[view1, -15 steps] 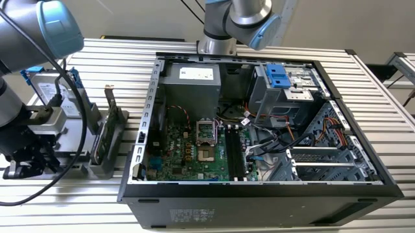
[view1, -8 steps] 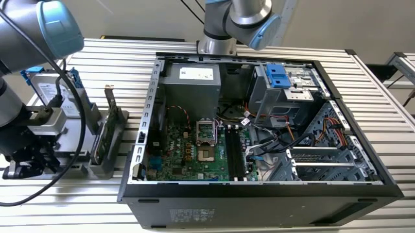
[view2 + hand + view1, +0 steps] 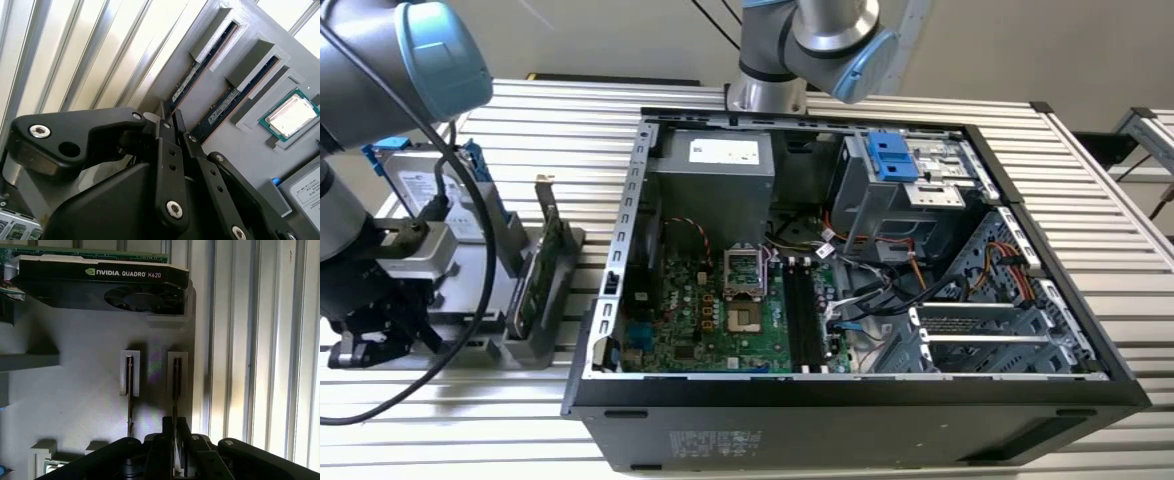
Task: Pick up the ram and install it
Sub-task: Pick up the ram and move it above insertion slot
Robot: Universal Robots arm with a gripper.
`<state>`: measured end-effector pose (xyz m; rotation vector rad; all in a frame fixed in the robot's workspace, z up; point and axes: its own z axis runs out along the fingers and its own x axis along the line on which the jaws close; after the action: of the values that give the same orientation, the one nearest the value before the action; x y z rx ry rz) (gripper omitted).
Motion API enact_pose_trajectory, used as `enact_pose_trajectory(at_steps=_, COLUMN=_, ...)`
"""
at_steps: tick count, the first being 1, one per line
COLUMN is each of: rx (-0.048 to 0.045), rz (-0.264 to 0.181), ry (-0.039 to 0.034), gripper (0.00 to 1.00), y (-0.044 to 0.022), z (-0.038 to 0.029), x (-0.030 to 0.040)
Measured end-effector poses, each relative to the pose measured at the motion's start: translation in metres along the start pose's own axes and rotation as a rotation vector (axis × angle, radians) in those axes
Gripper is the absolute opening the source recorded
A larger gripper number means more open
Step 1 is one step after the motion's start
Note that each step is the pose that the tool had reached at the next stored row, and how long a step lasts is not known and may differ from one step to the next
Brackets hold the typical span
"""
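Observation:
Two ram sticks stand on edge in slots of a grey holder (image 3: 85,390). My gripper (image 3: 174,427) is shut on the ram (image 3: 175,385) nearest the holder's edge, by the slatted table. That stick runs between the two fingertips and still sits in its slot. In the second wrist view the gripper (image 3: 169,117) pinches the end of the same ram (image 3: 187,85), with the other stick (image 3: 225,107) free beside it. In the exterior view the gripper (image 3: 367,345) hangs low over the holder (image 3: 520,340), at the exterior view's left.
An open computer case (image 3: 854,400) lies at centre, with the motherboard (image 3: 720,320) and its long memory slots (image 3: 803,310) exposed. The holder also carries a graphics card (image 3: 100,282), a processor (image 3: 290,117) and a hard drive (image 3: 420,185). A slatted metal table (image 3: 260,365) lies underneath.

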<state>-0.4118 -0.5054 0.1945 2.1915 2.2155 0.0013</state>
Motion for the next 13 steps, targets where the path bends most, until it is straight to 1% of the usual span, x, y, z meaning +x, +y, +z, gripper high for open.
enact_pose_trajectory(at_steps=10, rx=0.0000, rz=0.007, ry=0.0000, gripper=0.00, y=0.0000, z=-0.0002, x=0.0000)
enact_pose_trajectory(at_steps=13, rx=0.0003, rz=0.007, ry=-0.0002, gripper=0.00, y=0.0000, z=-0.0016, x=0.0000)
